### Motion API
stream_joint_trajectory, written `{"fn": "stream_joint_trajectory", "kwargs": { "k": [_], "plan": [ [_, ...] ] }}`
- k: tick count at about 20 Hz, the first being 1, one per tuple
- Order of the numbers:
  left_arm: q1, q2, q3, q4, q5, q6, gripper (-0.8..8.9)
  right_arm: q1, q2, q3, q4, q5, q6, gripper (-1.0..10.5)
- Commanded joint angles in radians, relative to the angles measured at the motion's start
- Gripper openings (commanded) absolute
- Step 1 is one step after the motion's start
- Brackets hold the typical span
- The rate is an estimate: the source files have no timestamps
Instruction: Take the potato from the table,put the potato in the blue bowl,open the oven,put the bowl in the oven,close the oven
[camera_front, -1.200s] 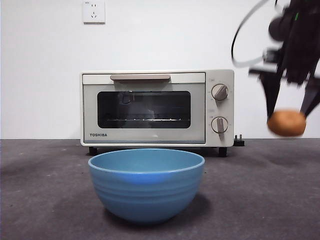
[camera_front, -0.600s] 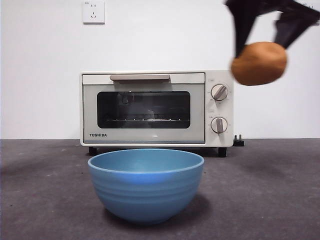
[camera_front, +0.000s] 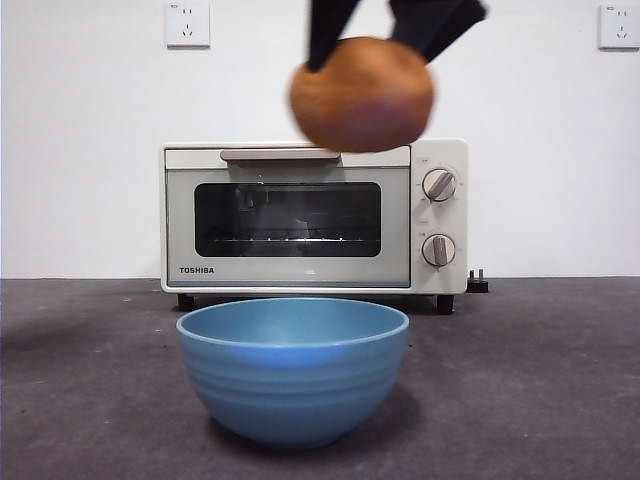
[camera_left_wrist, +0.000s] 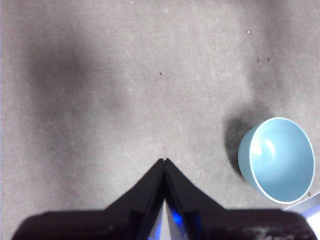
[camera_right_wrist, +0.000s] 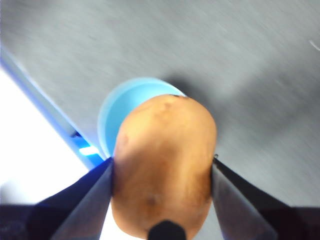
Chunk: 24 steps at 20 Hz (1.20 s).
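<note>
Looking across the table (camera_front: 560, 400) from the front, you are seeing the potato (camera_front: 362, 95) hanging high above the blue bowl (camera_front: 293, 368), with the oven (camera_front: 314, 215) shut behind. Released from that height, it is likely bouncing out or tipping the bowl.

Through the left wrist, the left gripper (camera_left_wrist: 164, 161) is sitting closed on nothing, apart from the bowl.

Through the right wrist, the right gripper (camera_right_wrist: 163, 167) is clamping the potato; a sideways offset is risking a rim strike.
</note>
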<state>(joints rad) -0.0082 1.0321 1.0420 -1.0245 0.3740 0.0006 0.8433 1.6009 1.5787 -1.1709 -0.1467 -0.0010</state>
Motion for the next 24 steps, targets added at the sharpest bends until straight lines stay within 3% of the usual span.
{"fn": "stream_joint_trajectory", "kwargs": {
  "k": [1, 9, 14, 15, 19, 24],
  "plan": [
    [0.000, 0.000, 0.002, 0.002, 0.000, 0.018, -0.05, 0.028, 0.005, -0.092, 0.082, -0.022, 0.000, 0.6],
    [0.000, 0.000, 0.002, 0.031, 0.000, 0.018, -0.05, 0.035, 0.021, -0.315, 0.362, -0.021, 0.036, 0.6],
    [0.000, 0.000, 0.002, 0.031, 0.000, 0.018, -0.05, 0.035, 0.087, -0.318, 0.385, -0.022, 0.078, 0.7],
    [0.000, 0.000, 0.002, 0.031, 0.000, 0.018, -0.05, 0.035, 0.090, -0.318, 0.389, -0.022, 0.080, 1.0],
    [0.000, 0.000, 0.002, 0.032, 0.000, 0.018, -0.05, 0.035, 0.090, -0.318, 0.386, -0.024, 0.088, 4.8],
    [0.000, 0.000, 0.002, 0.089, 0.001, 0.017, -0.06, 0.052, 0.082, -0.298, 0.357, -0.068, 0.100, 5.0]
  ]
}}
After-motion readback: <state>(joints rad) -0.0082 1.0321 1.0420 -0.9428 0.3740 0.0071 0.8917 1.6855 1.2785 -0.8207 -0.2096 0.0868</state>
